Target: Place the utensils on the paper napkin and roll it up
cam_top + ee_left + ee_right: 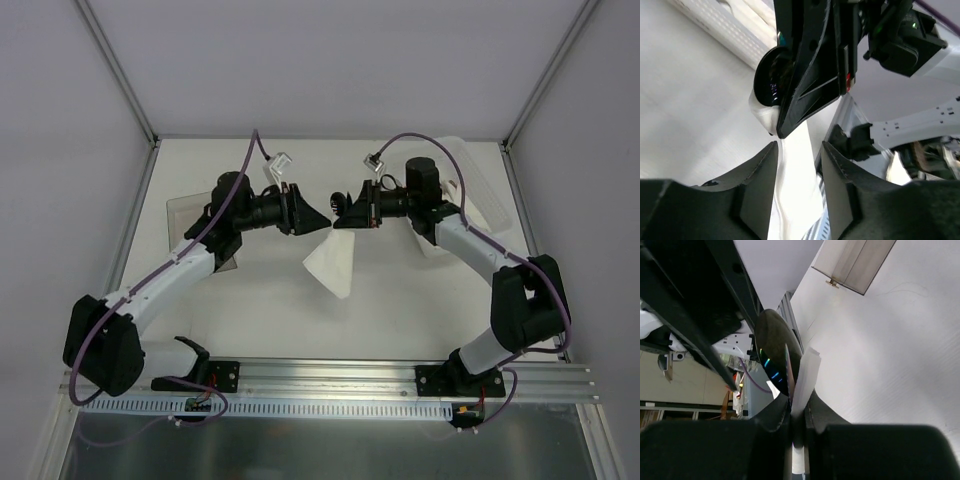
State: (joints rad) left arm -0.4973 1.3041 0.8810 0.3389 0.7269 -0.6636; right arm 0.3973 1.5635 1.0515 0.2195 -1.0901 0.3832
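Note:
My right gripper (347,214) is shut on the white paper napkin (333,262), which hangs from it above the middle of the table. In the right wrist view the fingers (799,405) pinch the napkin (806,372) with the black spoon bowl (772,352) pressed against it. Rainbow glints show on the bowl; I cannot make out the iridescent piece apart. My left gripper (312,216) faces the right one, open. In the left wrist view its jaws (799,150) stand either side of the hanging napkin (795,195), just below the right gripper (807,75) and the spoon bowl (771,75).
A clear plastic box (478,180) stands at the back right, also in the left wrist view. A flat clear tray (185,215) lies at the left under the left arm. More white paper (432,243) lies under the right arm.

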